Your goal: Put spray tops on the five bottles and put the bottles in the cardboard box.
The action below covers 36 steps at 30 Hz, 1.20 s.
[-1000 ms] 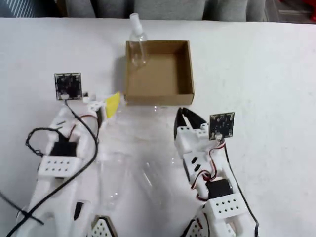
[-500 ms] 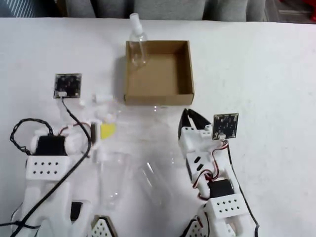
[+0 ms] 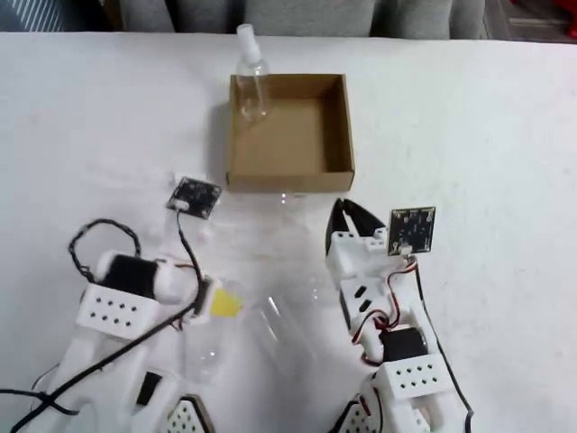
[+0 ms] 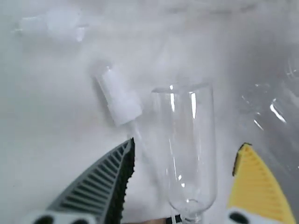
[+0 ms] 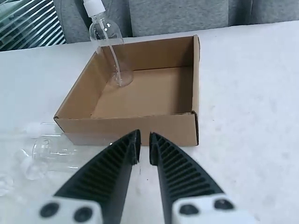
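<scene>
The left gripper (image 4: 187, 144) has swung back toward 7 o'clock, spread open around one clear bottle (image 4: 189, 149) lying flat, beside two loose spray tops (image 4: 119, 100). The right gripper (image 5: 144, 137) is pinched closed and empty. One capped bottle (image 3: 252, 95) leans inside the cardboard box (image 3: 288, 179) at 12 o'clock.

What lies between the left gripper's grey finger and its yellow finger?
A clear plastic bottle lies there on the white table, as the left wrist view shows.

A white table (image 3: 505, 135), grey chairs (image 5: 187, 14) behind its far edge (perhaps slatted blinds (image 5: 28, 25) beside them).
</scene>
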Available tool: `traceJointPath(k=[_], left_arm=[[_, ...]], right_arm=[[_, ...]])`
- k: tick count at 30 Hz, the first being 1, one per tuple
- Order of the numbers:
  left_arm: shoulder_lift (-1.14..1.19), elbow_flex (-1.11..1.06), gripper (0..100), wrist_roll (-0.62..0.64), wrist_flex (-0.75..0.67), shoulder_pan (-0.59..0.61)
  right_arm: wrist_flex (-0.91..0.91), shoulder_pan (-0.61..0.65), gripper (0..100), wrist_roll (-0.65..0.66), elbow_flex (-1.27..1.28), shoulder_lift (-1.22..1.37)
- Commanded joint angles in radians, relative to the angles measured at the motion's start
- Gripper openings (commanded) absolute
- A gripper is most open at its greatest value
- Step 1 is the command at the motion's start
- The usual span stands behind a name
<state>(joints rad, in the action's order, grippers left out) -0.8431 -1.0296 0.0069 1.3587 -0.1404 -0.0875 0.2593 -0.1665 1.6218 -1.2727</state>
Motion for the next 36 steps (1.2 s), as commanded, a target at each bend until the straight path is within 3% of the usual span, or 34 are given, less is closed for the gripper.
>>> traceJointPath(k=[1,20,29,36], left_arm=[[-0.013,-0.071,33,0.064,-0.130,-0.024],[-0.010,-0.215,32,0.068,-0.253,-0.030],[0.062,-0.209,3,0.068,-0.281,-0.117],[0.180,-0.206,2,0.069,-0.361,-0.179]], right_arm=[[0.012,-0.004,1.5,0.052,-0.006,-0.002],[0.018,-0.001,1.5,0.089,0.008,-0.004],[0.018,-0.001,1.5,0.092,0.009,-0.004],[0.018,-0.004,1.5,0.094,0.009,-0.004]])
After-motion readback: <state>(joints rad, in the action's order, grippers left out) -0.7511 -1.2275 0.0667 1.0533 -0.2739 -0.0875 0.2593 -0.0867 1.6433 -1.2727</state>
